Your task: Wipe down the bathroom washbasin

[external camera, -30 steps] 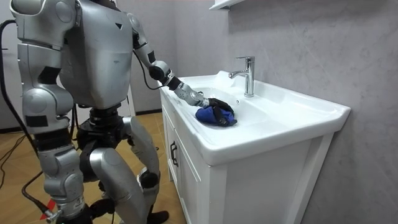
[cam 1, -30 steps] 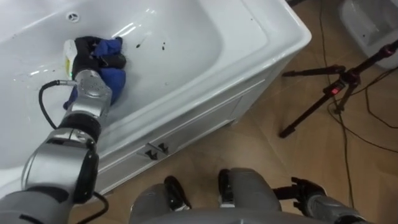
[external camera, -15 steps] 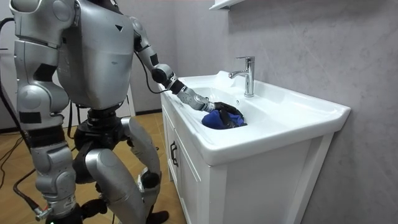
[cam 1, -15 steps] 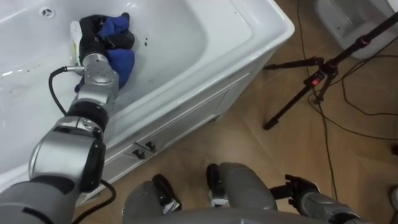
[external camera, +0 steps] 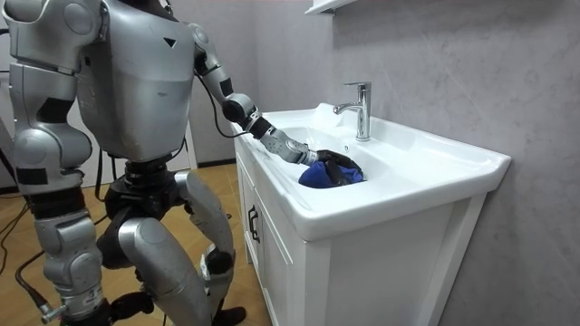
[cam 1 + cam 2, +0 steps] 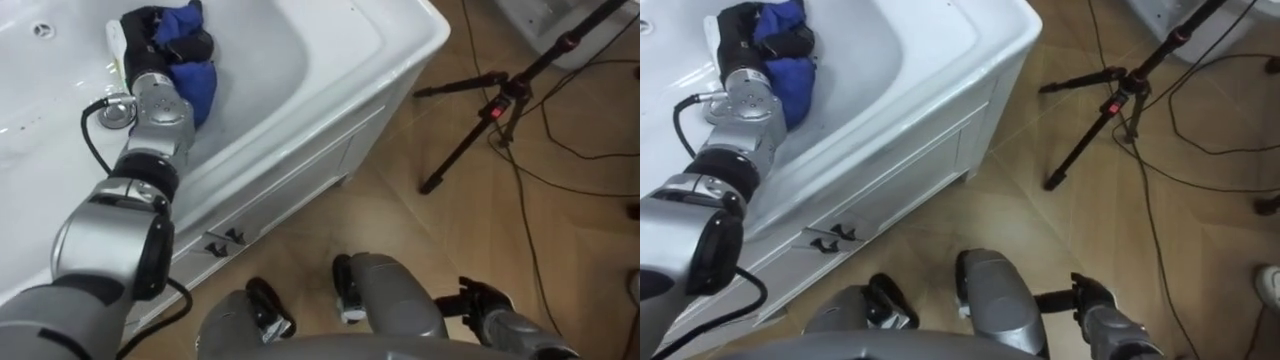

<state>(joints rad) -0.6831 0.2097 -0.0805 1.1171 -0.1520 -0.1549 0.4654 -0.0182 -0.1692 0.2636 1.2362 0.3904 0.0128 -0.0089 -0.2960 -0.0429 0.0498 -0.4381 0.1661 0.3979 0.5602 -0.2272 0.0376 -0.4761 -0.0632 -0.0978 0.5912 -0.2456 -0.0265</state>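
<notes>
— Starting with the left hand (image 6: 150, 40): its black fingers are curled into a soft, crumpled blue cloth (image 6: 197, 88), gripping it in a bunch.
— Where does that sit?
— Down inside the glossy white ceramic basin (image 6: 300, 60), close to the bowl's near wall. Folds of cloth bulge out beneath and beyond the fingers and touch the porcelain. From the room view I see the arm reaching in over the front rim, with the upright chrome faucet (image 5: 360, 109) standing behind the bundle, apart from it.
— Other arm?
— I see the right hand (image 6: 482, 303) hanging low at the robot's side, above the floor; I cannot tell how it is set.
— Surroundings?
— That basin tops a smooth white cabinet (image 6: 290, 190) with small dark handles (image 6: 222, 240). I have the robot standing at its front on a brown wood-patterned floor (image 6: 400, 240), with a black tripod (image 6: 490, 110) off to its right and a rough grey wall (image 5: 453, 72) behind the faucet.
</notes>
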